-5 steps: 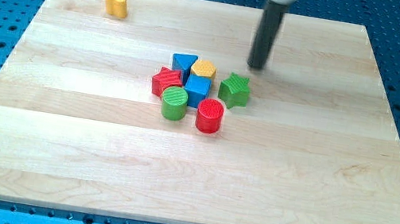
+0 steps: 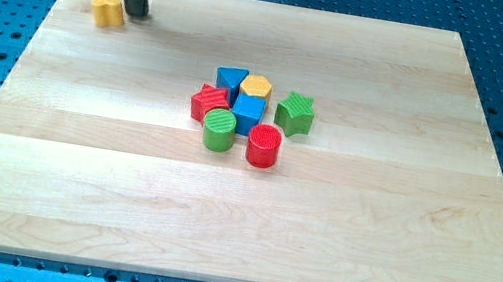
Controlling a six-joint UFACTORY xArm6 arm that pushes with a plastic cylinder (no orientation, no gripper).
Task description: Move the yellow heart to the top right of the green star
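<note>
The yellow heart (image 2: 107, 10) lies near the board's top left corner. My tip (image 2: 136, 13) stands just to the right of it, touching or nearly touching its right side. The green star (image 2: 295, 114) sits right of the board's middle, at the right end of a cluster of blocks, far from the heart and my tip.
The cluster left of the star holds a blue triangle (image 2: 232, 79), an orange hexagon (image 2: 256, 87), a blue cube (image 2: 248, 112), a red star (image 2: 208, 103), a green cylinder (image 2: 219, 129) and a red cylinder (image 2: 264, 147). The wooden board (image 2: 398, 235) lies on a blue perforated table.
My tip has swept from above the green star across to the top left. The yellow heart has shifted left and slightly down. The cluster has not moved.
</note>
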